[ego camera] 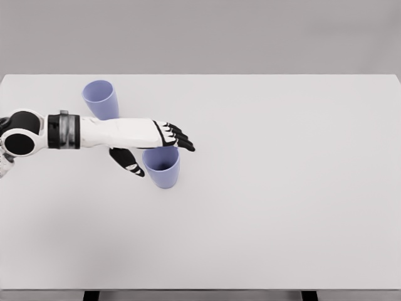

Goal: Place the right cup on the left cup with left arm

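Two lavender cups stand upright on the white table. The left cup is at the far left, just behind my forearm. The right cup stands nearer the front, left of the table's middle. My left hand reaches in from the left edge and straddles the right cup. Its fingers stretch out over the cup's far rim and hide part of it. The thumb points down beside the cup's left wall with a narrow gap. The hand is open and the cup rests on the table. My right arm is out of view.
The table's front edge runs along the bottom of the picture, with dark legs just below it. A plain grey wall stands behind the table's far edge.
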You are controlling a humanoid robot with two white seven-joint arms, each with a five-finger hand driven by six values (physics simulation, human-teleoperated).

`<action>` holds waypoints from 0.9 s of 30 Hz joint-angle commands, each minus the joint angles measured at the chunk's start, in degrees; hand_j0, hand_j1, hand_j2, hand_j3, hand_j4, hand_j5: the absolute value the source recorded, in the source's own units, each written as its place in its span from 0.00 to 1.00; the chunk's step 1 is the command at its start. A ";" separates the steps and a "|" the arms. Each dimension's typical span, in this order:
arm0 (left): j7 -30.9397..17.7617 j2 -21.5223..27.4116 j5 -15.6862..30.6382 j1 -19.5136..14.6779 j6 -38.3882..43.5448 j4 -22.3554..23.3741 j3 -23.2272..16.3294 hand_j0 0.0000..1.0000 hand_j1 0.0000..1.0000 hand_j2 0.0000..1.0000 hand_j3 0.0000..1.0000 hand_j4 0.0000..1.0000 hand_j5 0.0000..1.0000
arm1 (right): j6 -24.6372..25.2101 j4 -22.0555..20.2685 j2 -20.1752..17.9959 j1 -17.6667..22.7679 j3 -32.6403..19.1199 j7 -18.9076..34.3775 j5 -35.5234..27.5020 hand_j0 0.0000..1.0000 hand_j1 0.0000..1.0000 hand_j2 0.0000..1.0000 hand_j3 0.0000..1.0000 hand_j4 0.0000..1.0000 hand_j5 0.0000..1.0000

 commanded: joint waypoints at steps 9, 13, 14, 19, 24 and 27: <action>0.03 -1.21 -1.78 0.53 0.11 2.92 -0.27 0.95 0.95 0.95 0.95 0.95 0.95 | 0.00 0.00 0.00 0.00 0.00 0.01 0.01 1.00 1.00 1.00 1.00 1.00 1.00; 0.20 -1.30 -1.69 1.41 0.11 2.92 -0.27 0.77 0.77 0.77 0.77 0.77 0.77 | 0.00 0.00 0.00 0.00 0.00 0.01 0.01 1.00 1.00 1.00 1.00 1.00 1.00; 0.55 -1.39 -1.69 1.58 0.11 2.92 -0.27 0.73 0.73 0.73 0.73 0.73 0.73 | 0.00 0.00 0.00 0.00 0.00 0.01 0.01 1.00 1.00 1.00 1.00 1.00 1.00; 0.64 -1.21 -1.34 1.67 0.11 2.92 -0.09 0.66 0.66 0.66 0.66 0.66 0.66 | 0.00 0.00 0.00 0.00 0.00 0.01 0.01 1.00 1.00 1.00 1.00 1.00 1.00; 0.47 -0.95 -0.99 1.58 0.11 2.31 0.26 0.63 0.63 0.63 0.63 0.63 0.63 | 0.00 0.00 0.00 0.00 0.00 0.01 0.01 1.00 1.00 1.00 1.00 1.00 1.00; 0.29 -0.51 -0.81 1.05 0.11 2.22 0.53 0.60 0.60 0.60 0.60 0.60 0.60 | 0.00 0.00 0.00 0.00 0.00 0.01 0.01 1.00 1.00 1.00 1.00 1.00 1.00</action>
